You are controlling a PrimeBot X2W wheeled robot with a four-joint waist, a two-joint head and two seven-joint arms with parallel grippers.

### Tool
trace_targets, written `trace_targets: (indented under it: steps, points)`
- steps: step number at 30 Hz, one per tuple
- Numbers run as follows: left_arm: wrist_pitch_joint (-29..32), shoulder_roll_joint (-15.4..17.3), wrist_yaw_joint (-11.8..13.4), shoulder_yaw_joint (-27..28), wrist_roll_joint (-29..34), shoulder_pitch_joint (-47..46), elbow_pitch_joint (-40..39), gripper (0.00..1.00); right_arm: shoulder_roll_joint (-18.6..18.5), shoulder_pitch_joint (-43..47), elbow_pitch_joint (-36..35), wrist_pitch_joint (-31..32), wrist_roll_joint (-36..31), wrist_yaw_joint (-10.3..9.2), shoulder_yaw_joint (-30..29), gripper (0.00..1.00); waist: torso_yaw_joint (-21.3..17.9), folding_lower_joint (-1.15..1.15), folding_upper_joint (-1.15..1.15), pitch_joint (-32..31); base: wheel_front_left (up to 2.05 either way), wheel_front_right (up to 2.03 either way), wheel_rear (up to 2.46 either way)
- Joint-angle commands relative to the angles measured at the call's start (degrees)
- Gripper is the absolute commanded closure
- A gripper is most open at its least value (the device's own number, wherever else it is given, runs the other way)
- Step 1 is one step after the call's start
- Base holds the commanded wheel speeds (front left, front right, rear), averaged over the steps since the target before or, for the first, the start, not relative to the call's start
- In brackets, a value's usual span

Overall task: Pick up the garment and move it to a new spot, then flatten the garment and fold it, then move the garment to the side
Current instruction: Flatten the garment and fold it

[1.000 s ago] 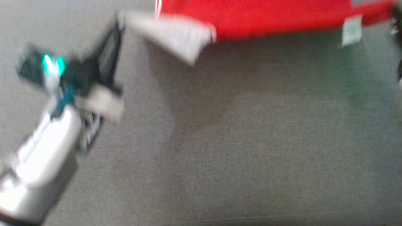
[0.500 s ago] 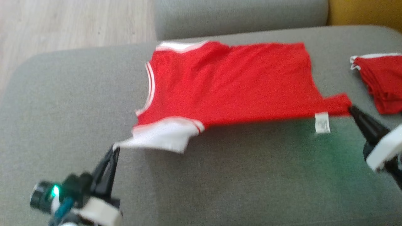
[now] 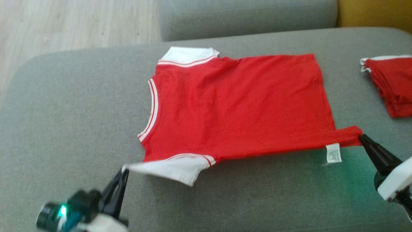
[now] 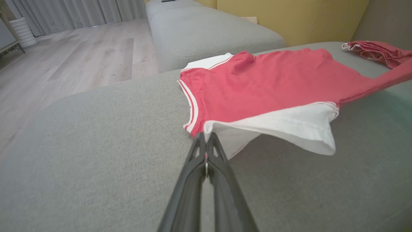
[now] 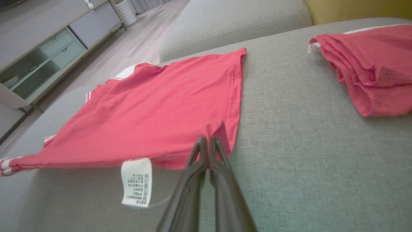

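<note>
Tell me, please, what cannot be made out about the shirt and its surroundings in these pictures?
- Care label: right wrist view, print too small to read.
- Second red garment: head view, cut off by the right edge.
- Red shirt: underside hidden by its own cloth, every view.
- Left gripper: head view, body cut off by the bottom edge.

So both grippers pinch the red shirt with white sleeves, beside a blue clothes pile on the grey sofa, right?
No: the folded fabric pile beside the red shirt is red too, not blue; the right wrist view shows it. The rest is right.
</note>
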Motion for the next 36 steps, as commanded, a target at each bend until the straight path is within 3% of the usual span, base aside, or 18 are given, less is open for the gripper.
trace_targets:
  steps: [1, 5, 10, 16, 17, 18, 19, 27, 36]
  points:
    - [0.53, 0.32, 0.06, 2.62, 0.04, -6.02, -1.19, 1.0, -1.47, -1.34, -0.51, -0.78, -0.48, -0.04, -1.18, 1.0, -0.27, 0.01, 0.0, 1.6, 0.0, 0.0, 0.0]
    - [1.99, -1.83, -0.94, 2.45, 0.79, -13.89, 2.17, 1.0, -0.25, -4.83, 1.18, -0.14, -1.64, -0.04, -1.99, 1.0, -0.24, 0.01, 0.0, 4.6, 0.0, 0.0, 0.0]
    - [3.02, -3.83, -4.53, 1.18, 2.74, -25.86, 9.0, 1.0, 1.49, -10.49, 3.44, 0.86, -3.08, -0.04, -2.46, 1.0, -0.37, 0.01, 0.0, 8.56, 0.0, 0.0, 0.0]
    - [2.78, -6.27, -6.61, -0.45, 5.58, -36.18, 18.27, 1.0, 3.38, -16.42, 5.95, 1.44, -4.26, -0.04, -1.77, 1.0, -0.79, 0.01, 0.0, 11.84, 0.0, 0.0, 0.0]
    - [2.31, -6.82, -6.74, -0.49, 5.71, -37.34, 19.69, 1.0, 3.66, -17.13, 6.45, 1.36, -4.39, -0.04, -1.64, 0.65, -0.81, 0.01, 0.0, 12.29, 0.0, 0.0, 0.0]
    - [1.68, -7.39, -6.71, -0.47, 5.8, -38.26, 21.03, 0.88, 3.95, -17.7, 6.99, 1.22, -4.47, -0.04, -1.52, 0.03, -0.82, 0.01, 0.0, 12.56, 0.0, 0.0, 0.0]
    - [0.94, -7.92, -6.57, -0.44, 5.93, -38.96, 22.23, 0.02, 4.19, -18.14, 7.49, 0.95, -4.59, -0.04, -1.52, 0.0, -0.85, 0.01, 0.0, 12.76, 0.0, 0.0, 0.0]
    - [-4.1, -11.18, -2.21, 1.29, 4.04, -33.52, 23.06, 0.0, 5.09, -16.21, 6.57, -0.72, -5.48, -0.04, -3.78, 0.0, -1.49, 0.01, 0.0, 12.02, 0.0, 0.0, 0.0]
    - [-1.35, -14.4, 1.69, 1.78, -1.7, -21.57, 23.4, 0.0, 7.06, -8.25, 3.13, -0.78, -9.35, -0.04, -11.74, 0.0, -1.82, 0.01, 0.0, 11.36, 0.0, 0.0, 0.0]
